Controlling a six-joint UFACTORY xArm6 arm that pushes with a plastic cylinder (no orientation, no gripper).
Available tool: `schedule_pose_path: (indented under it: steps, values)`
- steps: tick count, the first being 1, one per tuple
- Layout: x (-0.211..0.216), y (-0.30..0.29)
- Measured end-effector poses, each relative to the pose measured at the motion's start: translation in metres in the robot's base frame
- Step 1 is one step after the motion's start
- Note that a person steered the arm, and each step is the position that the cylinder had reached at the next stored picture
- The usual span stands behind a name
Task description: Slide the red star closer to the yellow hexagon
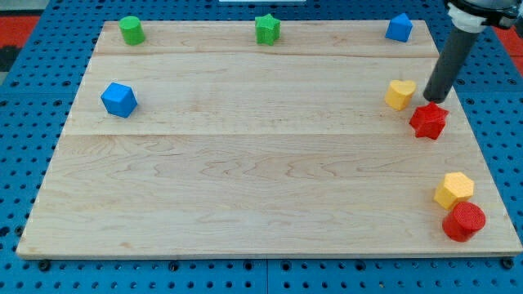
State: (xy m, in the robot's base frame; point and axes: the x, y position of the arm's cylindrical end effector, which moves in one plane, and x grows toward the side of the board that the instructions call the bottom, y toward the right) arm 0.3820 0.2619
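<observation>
The red star (428, 121) lies near the board's right edge, a little above mid-height. The yellow hexagon (453, 189) sits lower down at the view's right, touching a red cylinder (464, 220) just below it. My tip (434, 100) is at the end of the dark rod that comes down from the view's top right. It stands right at the star's upper edge, to the right of a yellow heart (400, 94) to the star's upper left.
A green cylinder (131, 30), a green star (267, 28) and a blue block (400, 27) line the board's top edge. A blue cube-like block (119, 100) sits at the left. The wooden board (245, 163) lies on a blue perforated table.
</observation>
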Motion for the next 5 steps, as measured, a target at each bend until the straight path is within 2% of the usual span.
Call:
schedule_pose_path:
  steps: [3,4,5]
  values:
    - [0.021,0.0]
    - [0.001,-0.024]
    - [0.001,-0.05]
